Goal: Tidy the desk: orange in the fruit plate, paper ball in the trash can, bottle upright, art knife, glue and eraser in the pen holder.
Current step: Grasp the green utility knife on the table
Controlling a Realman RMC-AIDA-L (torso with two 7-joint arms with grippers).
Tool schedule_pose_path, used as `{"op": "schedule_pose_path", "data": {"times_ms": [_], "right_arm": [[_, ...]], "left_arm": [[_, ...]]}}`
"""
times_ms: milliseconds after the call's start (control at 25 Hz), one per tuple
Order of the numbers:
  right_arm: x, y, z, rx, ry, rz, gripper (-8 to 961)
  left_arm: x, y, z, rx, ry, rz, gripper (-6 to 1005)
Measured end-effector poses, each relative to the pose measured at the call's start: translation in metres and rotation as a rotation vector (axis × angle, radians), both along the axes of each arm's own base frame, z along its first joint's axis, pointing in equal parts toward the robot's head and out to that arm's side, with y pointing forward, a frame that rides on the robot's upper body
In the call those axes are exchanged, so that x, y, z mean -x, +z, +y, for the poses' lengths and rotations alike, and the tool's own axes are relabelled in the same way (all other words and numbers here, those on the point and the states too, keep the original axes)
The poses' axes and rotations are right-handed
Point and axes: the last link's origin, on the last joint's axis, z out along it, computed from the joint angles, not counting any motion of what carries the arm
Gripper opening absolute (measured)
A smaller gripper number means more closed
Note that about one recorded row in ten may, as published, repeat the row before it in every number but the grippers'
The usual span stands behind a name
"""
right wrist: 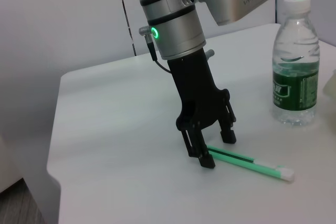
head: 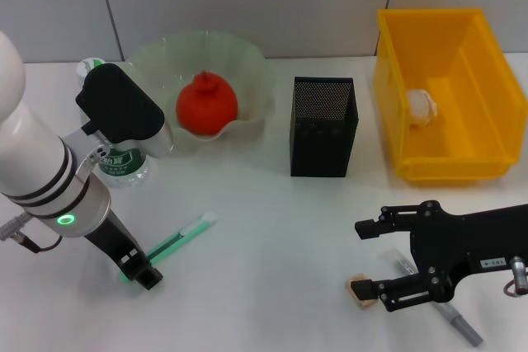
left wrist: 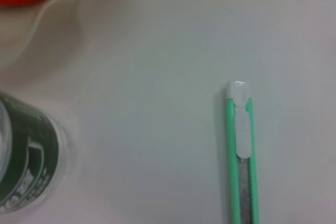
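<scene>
Knife (head: 180,237): slim, green w/ white tip

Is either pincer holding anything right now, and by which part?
Nothing is held. The left pincer stands open astride the rear end of the art knife, not yet closed on it. The right pincer is open beside the eraser.

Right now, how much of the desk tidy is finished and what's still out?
Done: orange in the fruit plate, paper ball in the yellow bin, bottle upright. In hand: left pincer open, straddling the art knife on the table. Left: eraser and grey stick beside the open right pincer; pen holder awaits them.
</scene>
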Motion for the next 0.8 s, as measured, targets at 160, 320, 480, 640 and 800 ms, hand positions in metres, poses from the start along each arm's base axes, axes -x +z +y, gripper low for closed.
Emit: {"op": "schedule_pose_path", "data": {"times_ms": [160,320,480,640,800], "right_arm": [[-0.001,0.001,0.001,-0.006,-0.005,0.003,822],[-0.001,0.001,0.001,-0.006,-0.007,0.005,823],[-0.001,0.001,0.002,-0.007,-0.008,0.005,823],[0.000,0.001,0.003,-0.008,-0.005,0.004,824],[0.000,0.001,0.003,-0.006,-0.004,0.002,823]], "left_arm": [[-0.007,0.003,0.001,0.000,-0.010,-0.001,668],[-0.015,0.009,0.001,-0.009,-0.024,-0.006,604],[-0.017,0.010,0.001,-0.010,-0.023,-0.006,587],[-0.015,0.009,0.002,-0.004,-0.017,0.012,582],[-0.012,0.007,0.003,0.004,-0.005,0.027,578]]}}
